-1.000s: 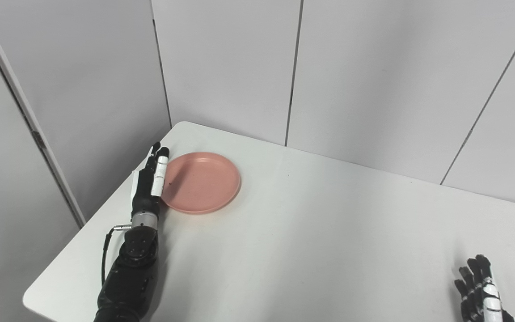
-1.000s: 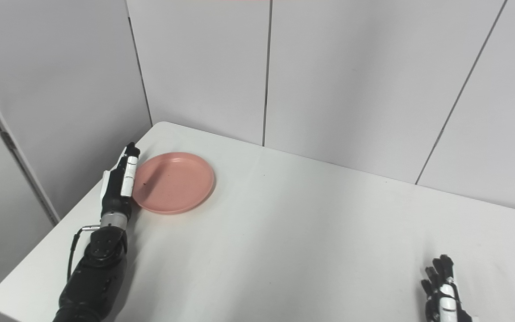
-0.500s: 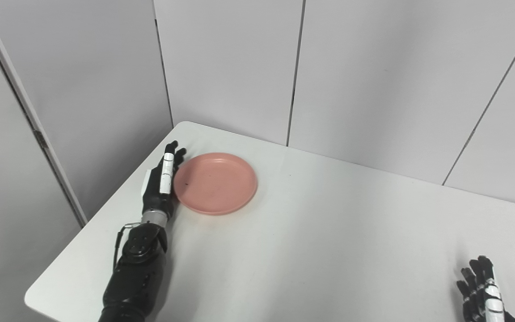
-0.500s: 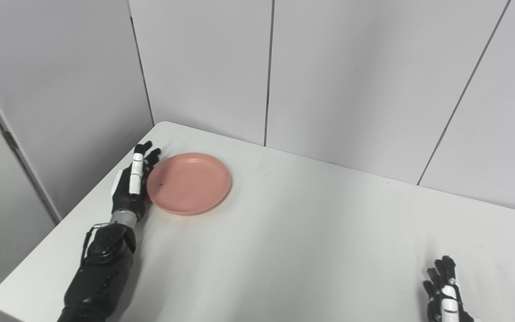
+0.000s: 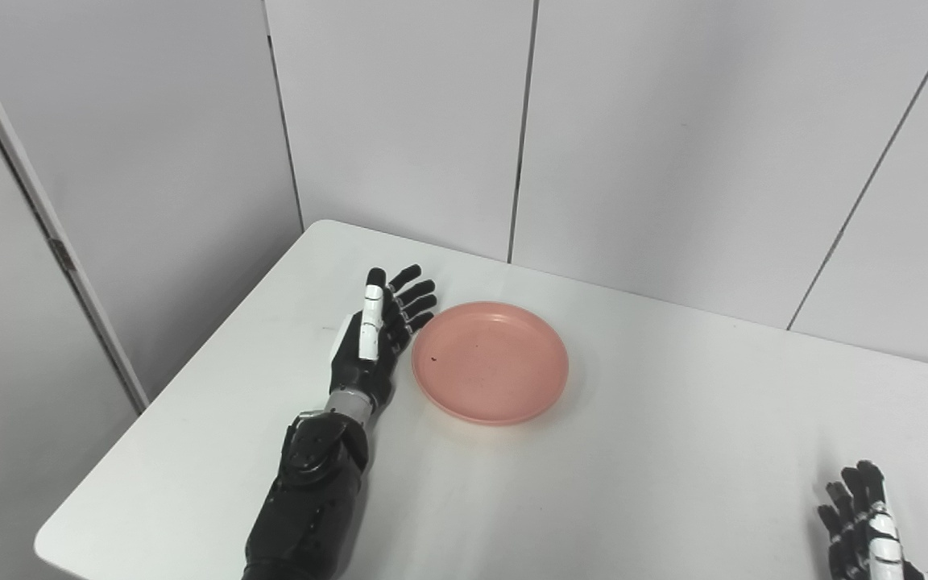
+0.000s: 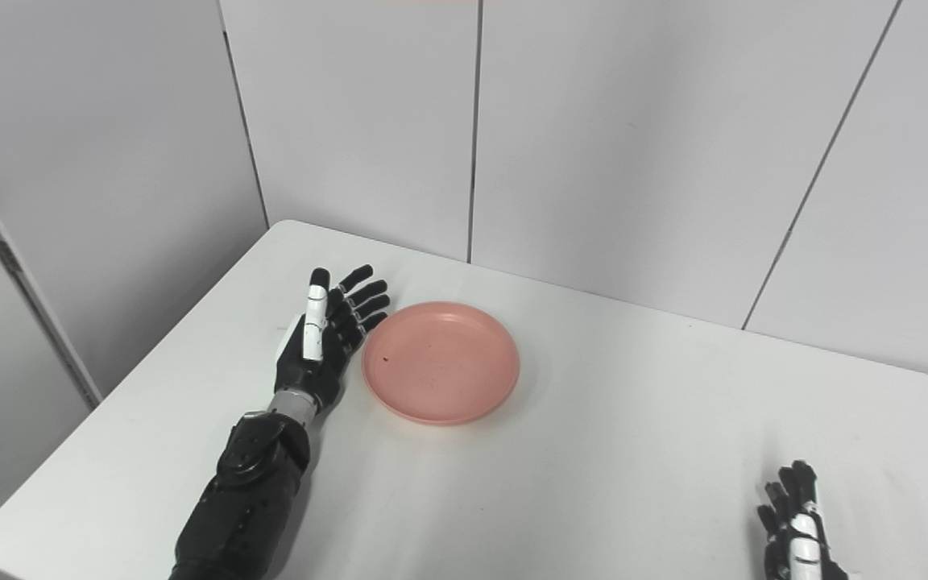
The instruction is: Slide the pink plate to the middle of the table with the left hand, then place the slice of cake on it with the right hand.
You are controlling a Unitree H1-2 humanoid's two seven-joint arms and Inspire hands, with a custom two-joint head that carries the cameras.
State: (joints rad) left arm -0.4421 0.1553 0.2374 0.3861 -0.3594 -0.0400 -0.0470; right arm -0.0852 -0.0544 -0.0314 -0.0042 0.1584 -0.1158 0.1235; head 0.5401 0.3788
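Since a second ago the plate (image 5: 490,362) has slid from near the desk's (image 5: 593,483) left corner toward its middle, the left hand (image 5: 371,342) flat-fingered and open against its left rim. Right hand (image 5: 867,528) waits open, bottom right. No cake visible; placing remains.

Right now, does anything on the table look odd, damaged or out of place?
The pink plate lies flat and whole, with only small dark specks inside. One oddity: no slice of cake shows anywhere on the table.
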